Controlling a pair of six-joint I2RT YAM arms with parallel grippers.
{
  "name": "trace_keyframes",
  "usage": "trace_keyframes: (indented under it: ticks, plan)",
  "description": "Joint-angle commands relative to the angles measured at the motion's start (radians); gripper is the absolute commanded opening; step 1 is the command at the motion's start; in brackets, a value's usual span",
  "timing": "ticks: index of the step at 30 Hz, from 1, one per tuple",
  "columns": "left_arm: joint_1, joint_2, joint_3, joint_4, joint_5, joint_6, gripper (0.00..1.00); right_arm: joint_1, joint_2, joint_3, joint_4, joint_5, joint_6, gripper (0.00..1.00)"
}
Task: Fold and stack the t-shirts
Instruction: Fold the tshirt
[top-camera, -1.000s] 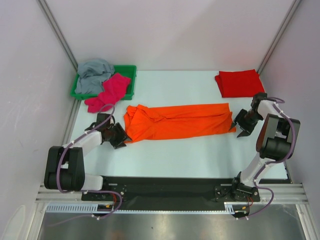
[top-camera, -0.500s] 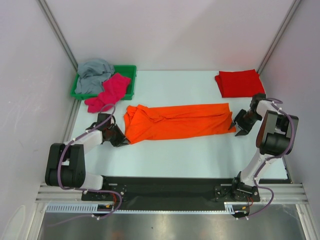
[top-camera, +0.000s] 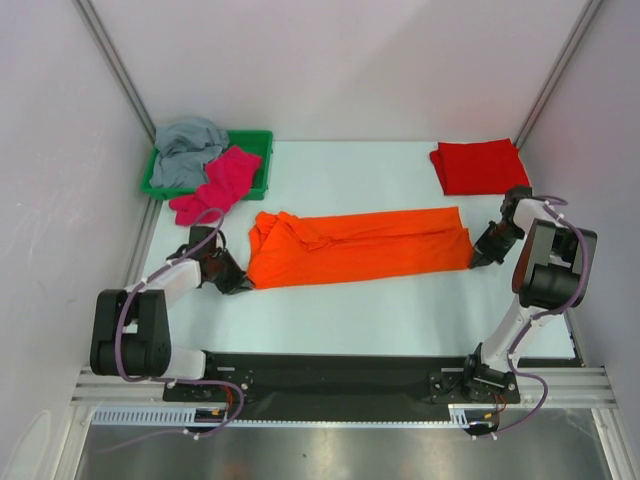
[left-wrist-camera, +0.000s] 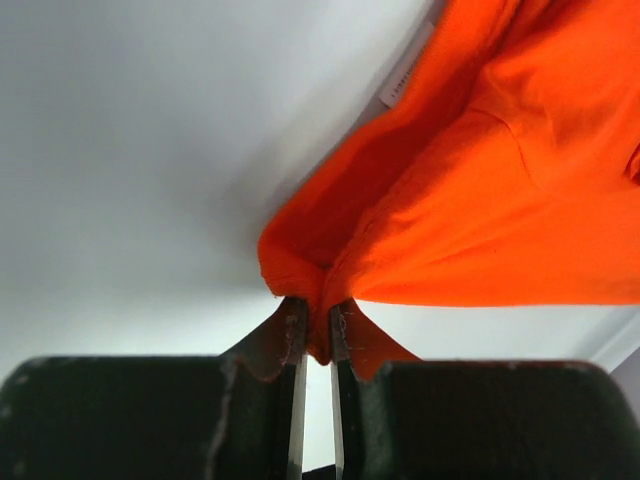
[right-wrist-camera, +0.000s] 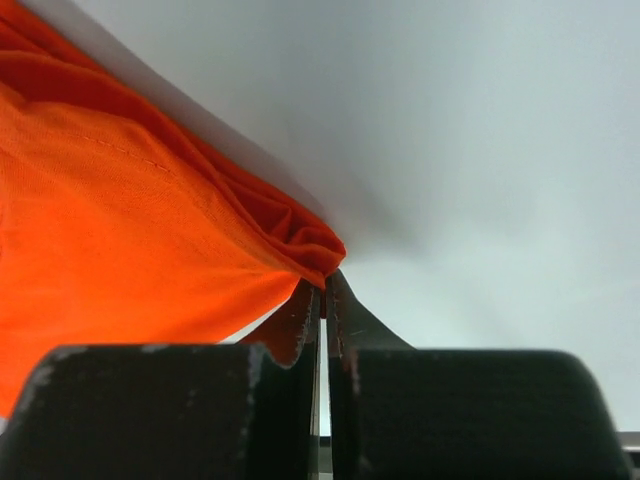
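Upper left of top view: green tray (top-camera: 262, 160), grey t-shirt (top-camera: 188, 145) bundled in it, pink t-shirt (top-camera: 215, 185) spilling over the front rim onto the table (top-camera: 380, 310). Both unfolded, same as a second ago.

Left of centre: left gripper (top-camera: 238, 281) now clamped on the left end of the orange t-shirt (top-camera: 360, 245). Was wide open just beside that end a second ago. Confirmed in left wrist view: jaws nearly together, a bunched fold of orange pinched between them, white label (left-wrist-camera: 405, 70) further up the cloth at upper right of that frame.

Centre: orange t-shirt as a long horizontal band across the middle of the table, already narrowed lengthwise, left end rumpled. Looks drawn slightly longer and flatter than before, right end pulled further toward the right.

Right of centre: right gripper (top-camera: 480, 256) also closed on the orange cloth, at its right end. Open and just short of the cloth a second ago, shut only in the last instant. In right wrist view: jaws almost touching, only a thin nip of orange at the very tips. Shallow bite, could slip under tension.

Upper right: red t-shirt (top-camera: 478, 166) folded flat, unchanged. Probably the stack base.

Meaning: approach done, both ends secured, just a brief pull to straighten the shirt flat on the table. Pink and grey still to do.
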Motion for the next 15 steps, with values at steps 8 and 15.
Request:
trace_keyframes:
  ticks: [8,15]
  plan:
    - [0.047,-0.102,-0.014,-0.087,-0.055,-0.003,0.00,0.023,-0.081,-0.050,-0.047,0.084,-0.026,0.00]
    - [0.047,-0.219,-0.018,-0.138,-0.052,0.018,0.50,0.050,-0.162,-0.084,-0.081,0.103,-0.035,0.34]
